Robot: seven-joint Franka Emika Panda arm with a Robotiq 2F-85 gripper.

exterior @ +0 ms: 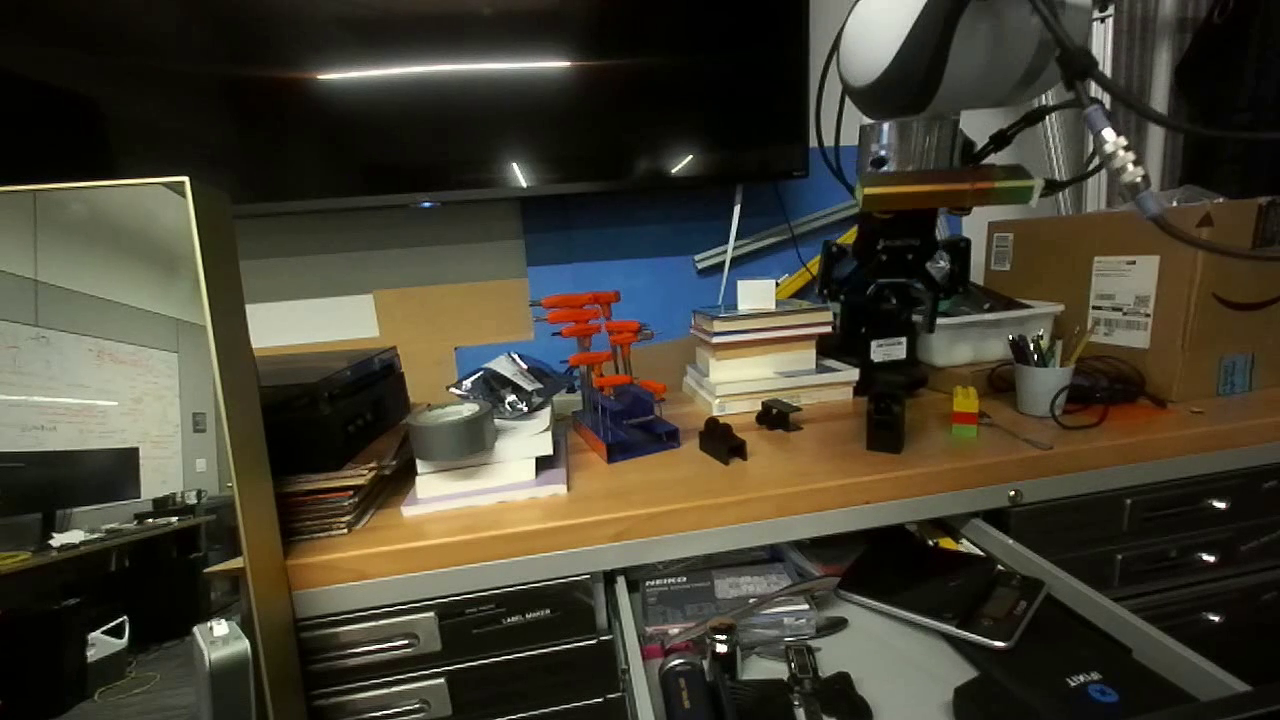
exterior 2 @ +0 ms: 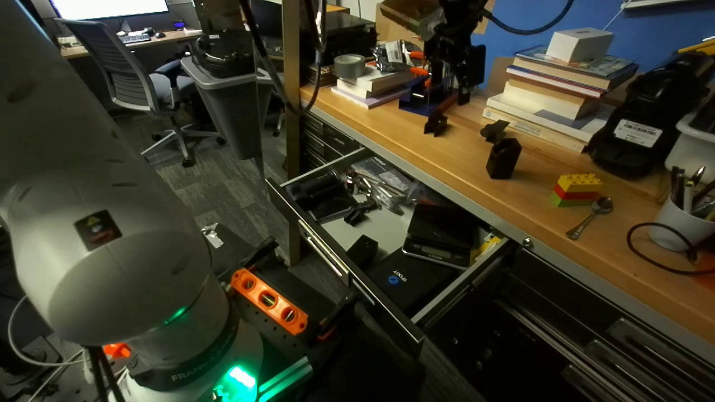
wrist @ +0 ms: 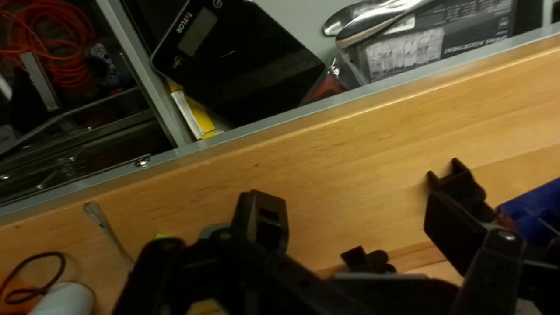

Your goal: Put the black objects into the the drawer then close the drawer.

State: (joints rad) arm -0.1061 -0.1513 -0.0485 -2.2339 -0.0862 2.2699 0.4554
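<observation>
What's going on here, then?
A robot arm hangs over the wooden desktop, its jaws open and holding nothing. A taller upright black piece, a low blocky black piece and another small black part are on the desktop. The drawer stands open, a black block among the things inside. The pieces on the desktop have yet to go in, and the drawer isn't shut.

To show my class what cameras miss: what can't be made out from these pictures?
Drawer, in an exterior view: front face cut off by the bottom edge.
Label on the black device, in an exterior view: print too small to read.
Small black piece, wrist view: blurred, partly hidden behind the gripper.
Blue tool stand, wrist view: cut off by the right edge.
</observation>
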